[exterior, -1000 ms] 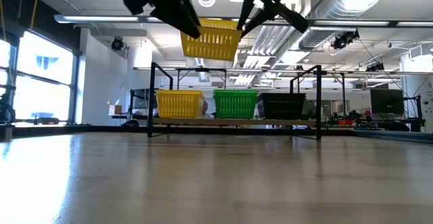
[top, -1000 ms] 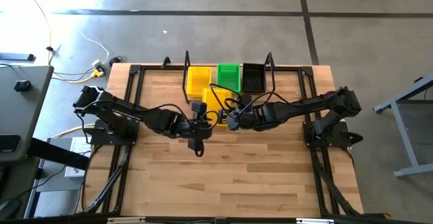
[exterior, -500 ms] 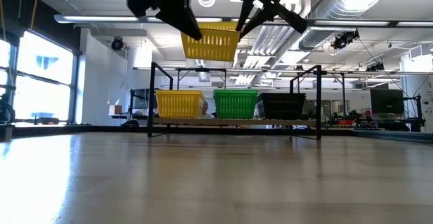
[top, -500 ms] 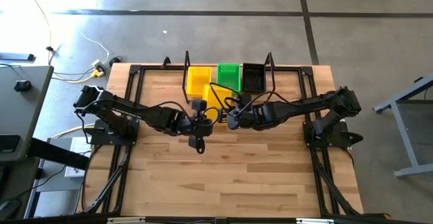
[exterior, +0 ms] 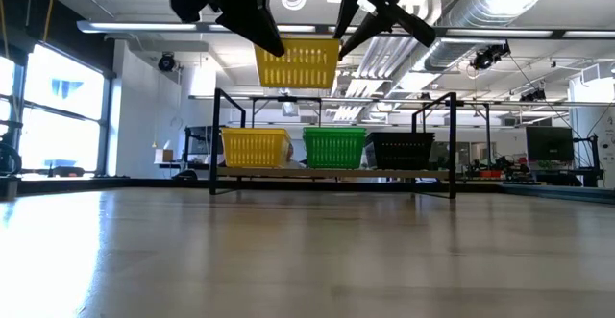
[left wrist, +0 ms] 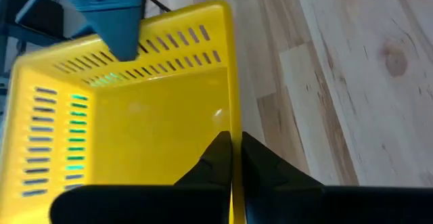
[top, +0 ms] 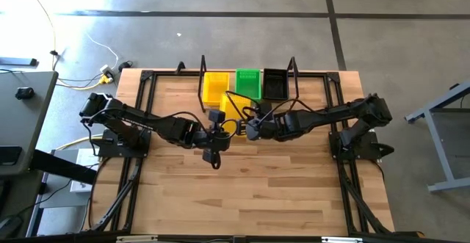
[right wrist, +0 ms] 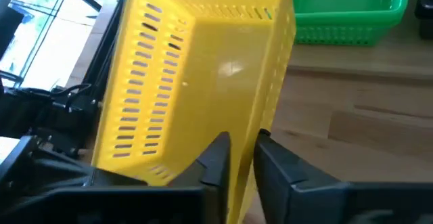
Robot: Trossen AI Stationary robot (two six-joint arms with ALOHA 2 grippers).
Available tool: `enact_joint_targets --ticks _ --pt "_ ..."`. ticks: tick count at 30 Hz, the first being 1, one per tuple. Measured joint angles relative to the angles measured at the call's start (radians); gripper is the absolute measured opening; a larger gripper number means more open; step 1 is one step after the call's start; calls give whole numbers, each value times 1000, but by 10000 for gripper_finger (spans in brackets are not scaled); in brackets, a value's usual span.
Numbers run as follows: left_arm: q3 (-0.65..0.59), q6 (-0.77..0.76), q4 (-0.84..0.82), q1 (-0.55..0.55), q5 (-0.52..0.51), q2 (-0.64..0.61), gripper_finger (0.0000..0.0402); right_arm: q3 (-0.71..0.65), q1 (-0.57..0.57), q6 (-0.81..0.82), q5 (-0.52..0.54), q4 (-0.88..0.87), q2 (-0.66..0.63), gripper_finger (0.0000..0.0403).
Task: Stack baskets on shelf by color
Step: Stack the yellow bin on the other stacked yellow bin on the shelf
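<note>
Since a second ago my carried yellow basket [exterior: 297, 63] has levelled. Left gripper [left wrist: 233, 158] and right gripper [right wrist: 240, 158] pinch adjoining walls, keeping it flat in the air in front of the shelf [exterior: 332, 172] near the tabletop's far edge, nearer than the stacked yellow basket [exterior: 255, 148] and to its right.

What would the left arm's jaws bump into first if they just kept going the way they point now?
Probably the right gripper. The left gripper grips one wall of the lifted yellow basket and points across it toward the right gripper on the adjoining wall. The basket's floor lies below that line; depth is uncertain.
</note>
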Motion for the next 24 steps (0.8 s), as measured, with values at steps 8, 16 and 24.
enact_joint_targets --ticks 8,16,24 --pt "0 -10 -47 24 27 -2 1 0 -44 -83 -48 -11 -33 124" --pt "0 -43 -63 99 104 -31 1 0 -72 -190 5 -18 -120 139" --pt "-16 -45 -53 200 162 -64 1 0 -144 -397 13 -26 -208 140"
